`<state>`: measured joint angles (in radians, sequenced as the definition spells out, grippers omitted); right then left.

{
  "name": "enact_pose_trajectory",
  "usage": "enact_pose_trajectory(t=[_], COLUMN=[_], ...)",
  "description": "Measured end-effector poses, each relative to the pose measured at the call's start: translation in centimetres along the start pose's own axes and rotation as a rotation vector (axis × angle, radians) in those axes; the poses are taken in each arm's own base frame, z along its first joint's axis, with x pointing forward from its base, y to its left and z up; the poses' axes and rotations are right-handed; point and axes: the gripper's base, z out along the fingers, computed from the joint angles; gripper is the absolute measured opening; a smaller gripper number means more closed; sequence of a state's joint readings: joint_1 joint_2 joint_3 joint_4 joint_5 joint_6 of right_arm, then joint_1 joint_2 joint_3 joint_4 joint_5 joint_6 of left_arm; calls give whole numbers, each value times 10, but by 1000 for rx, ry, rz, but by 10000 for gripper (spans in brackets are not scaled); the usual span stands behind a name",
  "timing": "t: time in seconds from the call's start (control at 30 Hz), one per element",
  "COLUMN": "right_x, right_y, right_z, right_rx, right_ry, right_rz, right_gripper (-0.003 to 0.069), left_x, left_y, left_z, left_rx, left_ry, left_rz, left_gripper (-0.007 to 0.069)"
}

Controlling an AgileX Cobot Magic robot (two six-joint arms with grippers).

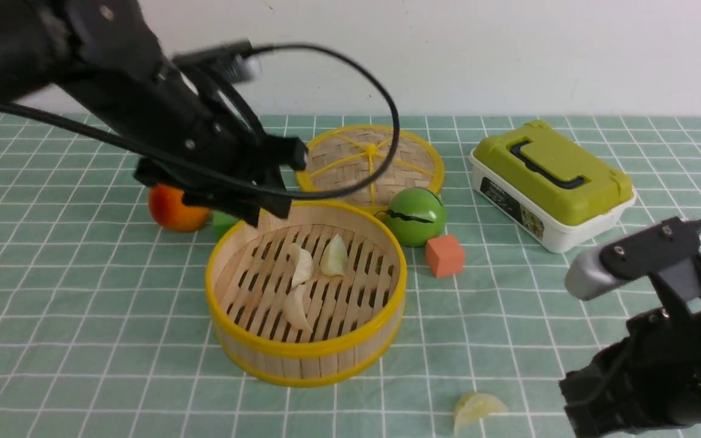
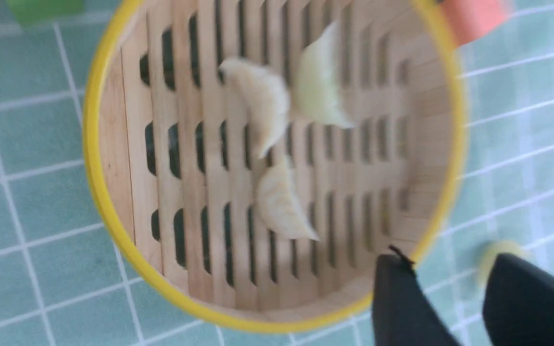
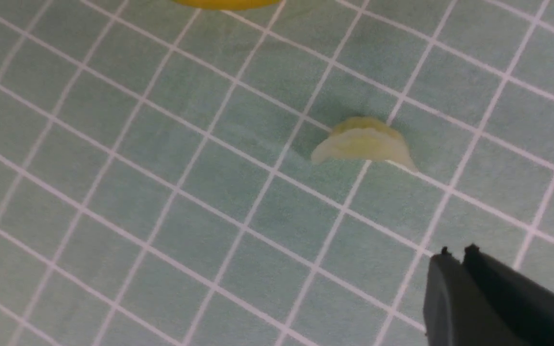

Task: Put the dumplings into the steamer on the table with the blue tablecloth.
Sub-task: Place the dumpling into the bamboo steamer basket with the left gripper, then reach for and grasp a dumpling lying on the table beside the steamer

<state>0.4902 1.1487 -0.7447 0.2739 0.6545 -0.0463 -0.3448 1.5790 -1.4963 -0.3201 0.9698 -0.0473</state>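
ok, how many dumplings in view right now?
4. Three dumplings lie inside the steamer. The fourth lies on the tablecloth in front of it, near the right hand. No sign of hidden ones.

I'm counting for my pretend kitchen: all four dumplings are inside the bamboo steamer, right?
Not all four. Only three dumplings are inside the bamboo steamer; the fourth dumpling lies outside it on the checked tablecloth, as the front view shows.
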Motion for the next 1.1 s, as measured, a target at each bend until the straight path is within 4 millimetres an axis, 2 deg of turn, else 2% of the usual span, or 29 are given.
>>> enact_pose_trajectory(t=[0.07, 0.1, 0.2, 0.3, 0.4, 0.43, 0.47, 0.6, 0.73, 0.97, 1.1], right_x=[-3, -6, -14, -20, -21, -21, -20, -18, -21, -35, -33], right_y=[1, 2, 2, 1, -4, -5, -8, -14, -17, -19, -19], right_z=[11, 20, 45, 72, 102, 104, 115, 133, 140, 142, 142], right_rx=[-22, -32, -47, -62, -43, -41, -26, 6, 21, 35, 37], right_ry=[37, 65, 134, 194, 211, 210, 212, 212, 176, 81, 103], right_rz=[49, 75, 137, 207, 261, 265, 294, 347, 332, 188, 132], right_gripper=[110, 167, 291, 419, 512, 517, 538, 552, 538, 477, 430], left_x=[9, 18, 49, 81, 114, 116, 131, 163, 188, 208, 210], left_y=[-9, -12, -15, -9, 5, 6, 13, 27, 37, 45, 48], left_z=[-38, -55, -93, -104, -99, -99, -93, -89, -88, -85, -80], left_rx=[27, 37, 51, 44, 11, 7, -18, -73, -112, -120, -118], left_ry=[-78, -110, -197, -258, -303, -299, -297, -303, -330, -427, -439], left_rz=[36, 59, 108, 115, 101, 100, 92, 94, 112, 128, 122], left_gripper=[139, 91, 0, -14, -14, -14, -14, -14, -14, -14, -14])
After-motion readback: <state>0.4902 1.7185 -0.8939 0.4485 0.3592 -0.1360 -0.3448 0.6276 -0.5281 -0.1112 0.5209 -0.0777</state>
